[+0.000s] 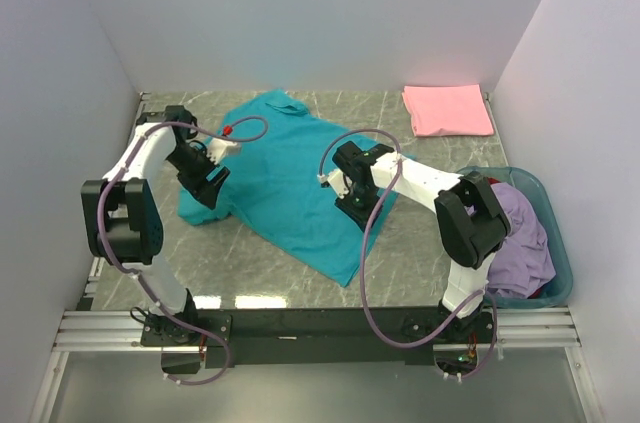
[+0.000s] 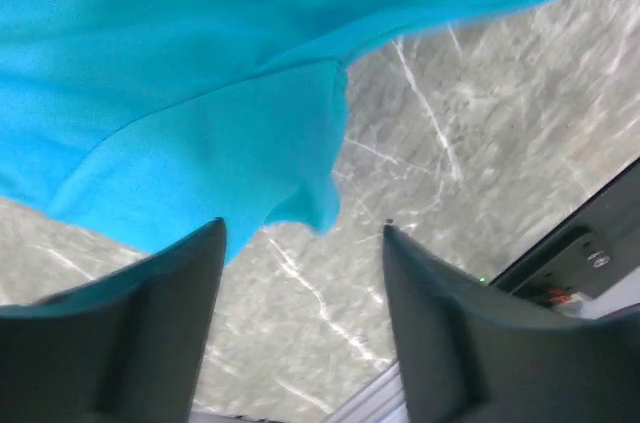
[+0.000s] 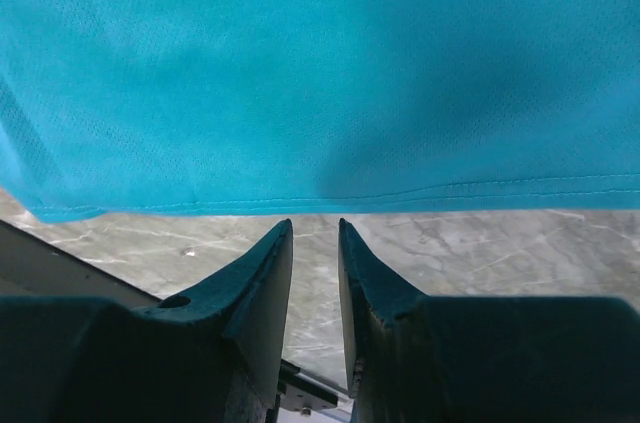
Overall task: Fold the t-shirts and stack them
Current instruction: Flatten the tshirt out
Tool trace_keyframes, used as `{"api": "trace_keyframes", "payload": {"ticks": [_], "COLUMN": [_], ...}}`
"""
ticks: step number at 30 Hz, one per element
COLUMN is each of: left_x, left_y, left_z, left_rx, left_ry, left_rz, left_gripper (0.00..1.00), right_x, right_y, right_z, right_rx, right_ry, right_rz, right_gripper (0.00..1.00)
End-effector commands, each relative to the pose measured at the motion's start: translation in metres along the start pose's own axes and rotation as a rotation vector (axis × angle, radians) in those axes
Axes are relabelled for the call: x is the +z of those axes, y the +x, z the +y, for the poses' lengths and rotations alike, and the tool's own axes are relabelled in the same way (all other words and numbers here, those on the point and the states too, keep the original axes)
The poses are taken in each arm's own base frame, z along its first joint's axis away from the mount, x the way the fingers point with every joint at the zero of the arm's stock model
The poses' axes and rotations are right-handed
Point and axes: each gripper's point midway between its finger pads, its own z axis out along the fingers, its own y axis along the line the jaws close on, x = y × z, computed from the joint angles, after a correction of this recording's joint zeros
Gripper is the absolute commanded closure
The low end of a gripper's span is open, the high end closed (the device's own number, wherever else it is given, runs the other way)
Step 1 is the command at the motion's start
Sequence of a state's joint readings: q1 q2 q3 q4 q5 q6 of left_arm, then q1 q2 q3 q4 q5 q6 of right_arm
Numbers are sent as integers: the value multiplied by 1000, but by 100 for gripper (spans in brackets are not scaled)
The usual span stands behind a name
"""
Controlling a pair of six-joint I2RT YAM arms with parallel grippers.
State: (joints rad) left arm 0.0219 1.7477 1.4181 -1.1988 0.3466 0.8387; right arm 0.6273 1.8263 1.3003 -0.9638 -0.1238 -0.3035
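Observation:
A teal t-shirt [image 1: 285, 178] lies spread flat on the marble table [image 1: 250, 263], collar toward the left. My left gripper [image 1: 210, 183] hovers over its near sleeve [image 2: 230, 143]. The left jaws [image 2: 305, 233] are open with only bare table between them. My right gripper [image 1: 350, 205] is at the shirt's right edge. In the right wrist view the gripper [image 3: 315, 228] stands just short of the stitched hem [image 3: 400, 193], its jaws a narrow gap apart and empty. A pink t-shirt [image 1: 447, 109] lies folded at the back right.
A teal plastic basket [image 1: 540, 193] at the right edge holds a crumpled lavender shirt [image 1: 520, 243], and a bit of red cloth [image 1: 497, 180] shows at its back. White walls close in the table on three sides. The arms' mounting rail [image 1: 320, 323] runs along the near edge.

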Motion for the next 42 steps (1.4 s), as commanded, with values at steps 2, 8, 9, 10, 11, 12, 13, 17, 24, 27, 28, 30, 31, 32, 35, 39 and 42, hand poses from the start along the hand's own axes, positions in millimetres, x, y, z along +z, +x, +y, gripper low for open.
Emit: {"api": "trace_keyframes", "payload": {"ticks": [2, 8, 9, 10, 11, 12, 13, 17, 24, 27, 28, 30, 31, 32, 35, 39, 42], "left_x": [-7, -6, 4, 7, 14, 16, 17, 11, 10, 22, 27, 30, 34, 35, 35, 13, -19], "left_y": [-2, 33, 47, 53, 62, 66, 67, 74, 90, 86, 86, 81, 80, 78, 72, 71, 73], "left_z": [15, -6, -9, -9, -12, -3, 2, 28, 60, 58, 57, 54, 52, 51, 44, 44, 51], "left_rx": [-106, -40, -62, -76, -104, -138, -158, -284, -496, -520, -525, -509, -510, -504, -490, -547, -634], "left_ry": [-28, -45, -38, -44, -32, -61, -76, -153, -95, 11, 42, 90, 117, 135, 193, 200, 148], "left_rz": [-105, -121, -103, -100, -88, -103, -115, -188, -275, -300, -302, -329, -329, -342, -369, -335, -284], "left_gripper": [21, 43, 46, 47, 46, 45, 40, 30, 27, 30, 30, 33, 33, 32, 39, 88, 99], "right_x": [-3, -16, -19, -21, -23, -24, -25, -26, -6, 8, 12, 16, 18, 19, 24, 31, 35], "right_y": [-6, -12, -16, -17, -21, -24, -27, -42, -59, -54, -54, -50, -49, -48, -42, -30, -19], "right_z": [-8, 12, 19, 26, 33, 43, 49, 71, 96, 105, 105, 105, 105, 104, 100, 91, 75], "right_rx": [10, -7, -26, -45, -58, -91, -104, -174, -264, -285, -288, -287, -289, -290, -298, -306, -316], "right_ry": [37, -26, -42, -59, -78, -84, -86, -75, -65, -75, -74, -80, -77, -76, -64, -22, 51], "right_rz": [-27, -81, -94, -100, -113, -118, -131, -165, -142, -107, -104, -94, -91, -86, -67, -23, 20], "right_gripper": [68, 71, 72, 72, 72, 72, 71, 68, 67, 67, 67, 67, 67, 67, 67, 67, 72]}}
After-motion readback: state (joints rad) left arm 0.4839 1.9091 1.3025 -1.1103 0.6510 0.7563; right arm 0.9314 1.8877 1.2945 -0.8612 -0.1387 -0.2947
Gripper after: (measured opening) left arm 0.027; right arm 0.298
